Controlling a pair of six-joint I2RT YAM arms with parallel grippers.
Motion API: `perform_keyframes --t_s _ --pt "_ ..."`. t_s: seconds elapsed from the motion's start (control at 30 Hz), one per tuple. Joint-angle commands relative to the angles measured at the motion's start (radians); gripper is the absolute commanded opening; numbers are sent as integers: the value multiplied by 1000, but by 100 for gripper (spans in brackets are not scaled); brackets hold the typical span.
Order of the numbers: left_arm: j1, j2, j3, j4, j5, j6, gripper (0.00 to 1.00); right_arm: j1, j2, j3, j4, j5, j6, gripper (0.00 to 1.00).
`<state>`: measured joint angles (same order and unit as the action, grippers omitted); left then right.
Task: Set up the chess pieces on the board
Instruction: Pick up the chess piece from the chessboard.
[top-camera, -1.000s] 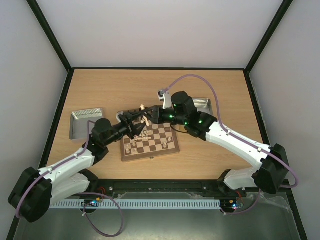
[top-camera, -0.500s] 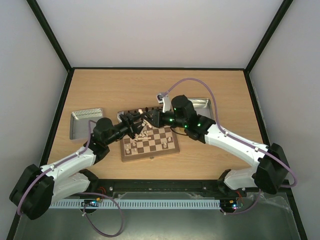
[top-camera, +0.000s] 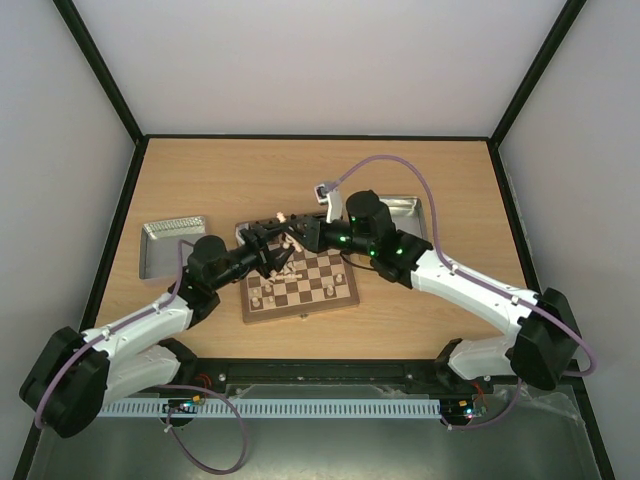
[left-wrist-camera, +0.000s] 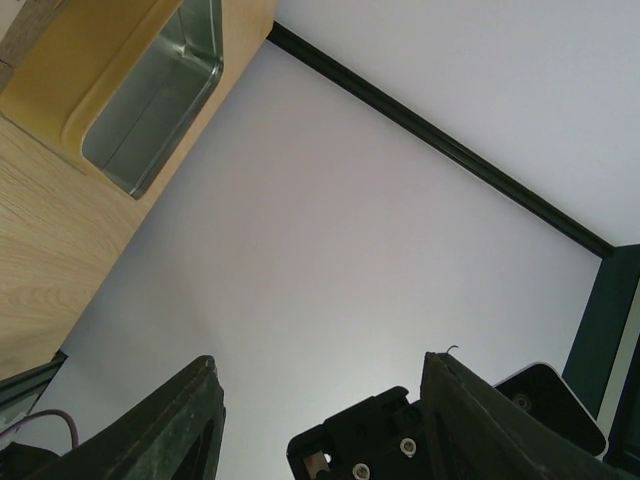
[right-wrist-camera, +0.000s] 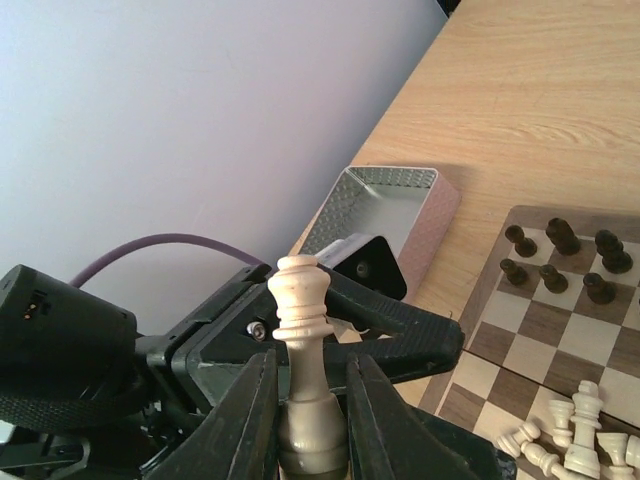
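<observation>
Right gripper (right-wrist-camera: 308, 375) is clamped on a pale light-wood chess piece (right-wrist-camera: 298, 300), holding it upright above the far-left part of the square brown-and-cream wooden chessboard (right-wrist-camera: 560, 330). Left gripper (left-wrist-camera: 320, 362) is just behind the piece, its fingers spread wide and empty; whether it touches the piece cannot be told. More pale chessmen (right-wrist-camera: 560, 445) lie toppled on the board, near the dark brown chessmen (right-wrist-camera: 555, 262). A square metal tin (right-wrist-camera: 385, 215) sits just off the board's left rim, with bare wooden table (right-wrist-camera: 520, 110) beyond.
</observation>
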<state>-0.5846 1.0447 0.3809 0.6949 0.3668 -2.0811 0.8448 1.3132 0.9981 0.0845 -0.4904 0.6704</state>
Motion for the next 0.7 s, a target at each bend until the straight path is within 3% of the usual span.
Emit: perform_keyframes --t_s 0.0,0.27,0.67 --pt "-8 10 34 59 16 -201 56 3 -33 -30 95 7 4 17" --pt "-28 6 35 143 -19 -280 67 3 -52 -113 207 -12 -7 17" --pt "-31 -3 25 117 -44 -276 44 3 -73 -139 225 12 -7 17"
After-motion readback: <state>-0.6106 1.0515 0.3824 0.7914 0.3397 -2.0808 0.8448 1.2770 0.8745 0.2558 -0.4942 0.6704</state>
